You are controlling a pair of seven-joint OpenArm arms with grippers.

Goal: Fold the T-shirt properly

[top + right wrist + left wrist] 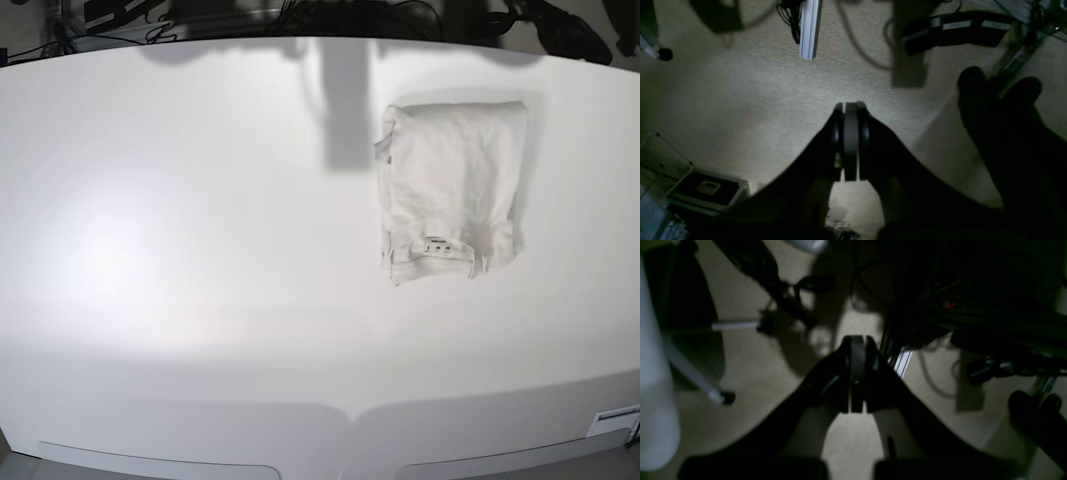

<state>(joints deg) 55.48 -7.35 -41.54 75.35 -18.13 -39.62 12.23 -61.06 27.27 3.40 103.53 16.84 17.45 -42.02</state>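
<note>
The T-shirt (452, 185) lies folded into a compact off-white rectangle on the right half of the white table (200, 250), its neck label toward the near edge. No arm shows in the base view. In the left wrist view, my left gripper (857, 340) is shut with nothing in it, hanging over beige floor. My right gripper (850, 106) is likewise shut and empty, also above the floor and away from the shirt.
Below the left gripper are a chair base (693, 373), tangled cables (940, 306) and an aluminium rail (903, 361). Under the right gripper lie a rail (809, 30), a black case (706, 190) and dark rounded shapes (1000, 110).
</note>
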